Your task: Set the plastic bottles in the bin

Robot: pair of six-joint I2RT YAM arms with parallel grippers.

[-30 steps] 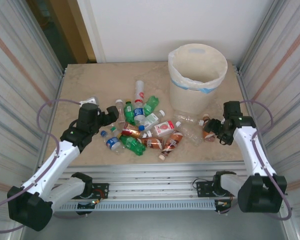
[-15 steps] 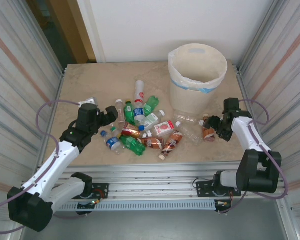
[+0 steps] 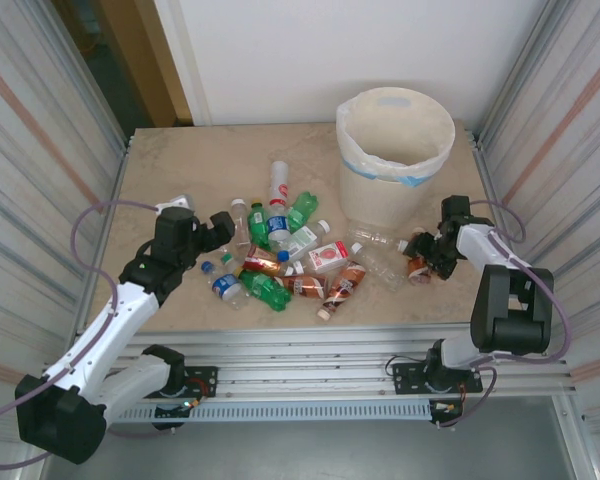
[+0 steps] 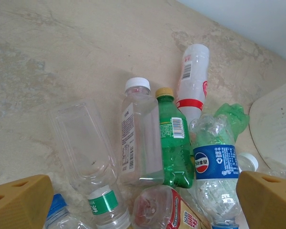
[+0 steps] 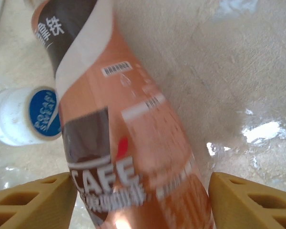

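Right wrist view: the right gripper straddles the coffee bottle, which lies just beside the bin, long axis crossing the jaw line; whether the jaws grip yet is unclear. Left gripper hangs wide over the other plastic bottles, farther from the bin.

Beige table: plastic bottles piled ctr, bin far-right.
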